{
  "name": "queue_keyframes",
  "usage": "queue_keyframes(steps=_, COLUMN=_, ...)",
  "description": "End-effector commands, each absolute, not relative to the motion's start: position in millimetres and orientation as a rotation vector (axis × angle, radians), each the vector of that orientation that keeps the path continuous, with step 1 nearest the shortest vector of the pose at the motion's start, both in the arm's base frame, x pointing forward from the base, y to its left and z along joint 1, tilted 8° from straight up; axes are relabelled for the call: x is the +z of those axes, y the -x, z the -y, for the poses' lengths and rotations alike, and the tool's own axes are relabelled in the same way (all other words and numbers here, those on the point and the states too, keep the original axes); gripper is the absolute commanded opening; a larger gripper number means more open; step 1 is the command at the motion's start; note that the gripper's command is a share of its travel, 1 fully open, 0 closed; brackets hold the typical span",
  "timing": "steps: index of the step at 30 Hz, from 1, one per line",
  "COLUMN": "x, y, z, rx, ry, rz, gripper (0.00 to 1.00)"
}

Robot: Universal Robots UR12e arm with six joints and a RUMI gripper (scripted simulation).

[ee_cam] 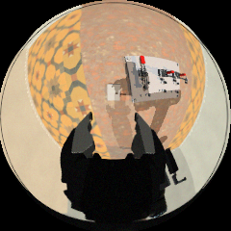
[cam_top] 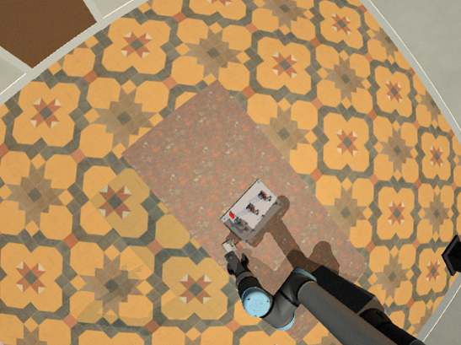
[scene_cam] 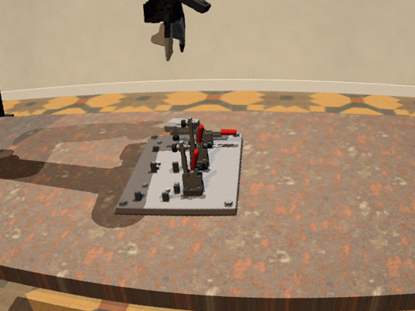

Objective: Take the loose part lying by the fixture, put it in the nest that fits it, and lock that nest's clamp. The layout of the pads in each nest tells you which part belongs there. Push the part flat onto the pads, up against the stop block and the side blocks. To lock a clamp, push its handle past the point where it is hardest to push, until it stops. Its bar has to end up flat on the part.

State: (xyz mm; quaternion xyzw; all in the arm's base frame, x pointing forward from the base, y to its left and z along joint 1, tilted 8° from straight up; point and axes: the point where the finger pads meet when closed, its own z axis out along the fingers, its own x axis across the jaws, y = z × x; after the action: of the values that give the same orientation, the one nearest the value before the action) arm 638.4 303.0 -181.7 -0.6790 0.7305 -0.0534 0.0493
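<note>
The robot's end effector, its fingers parted around nothing, hangs above the desk. In the wrist view, the pale loose part lies at twelve o'clock from it, just beside the fixture plate, whose clamps carry red handles.

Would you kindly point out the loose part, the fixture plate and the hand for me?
Loose part (cam_top: pixel 228 245) (ee_cam: pixel 114 91): top and wrist views, on its pale upper face.
Fixture plate (scene_cam: pixel 220 186) (ee_cam: pixel 156 88): exterior and wrist views, on its bare top.
Hand (scene_cam: pixel 175 53) (ee_cam: pixel 113 113): exterior and wrist views, midway between its fingertips.
</note>
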Motion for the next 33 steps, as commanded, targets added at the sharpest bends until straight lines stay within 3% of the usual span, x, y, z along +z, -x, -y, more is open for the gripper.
queue_keyframes(steps=1, x=-182.4, y=-639.1, z=-303.2, rx=-0.163, ry=2.068, rz=-2.225, gripper=0.59)
queue_keyframes(steps=33, x=-282.5, y=-653.8, z=-302.1, rx=-0.163, ry=2.068, rz=-2.225, gripper=0.59)
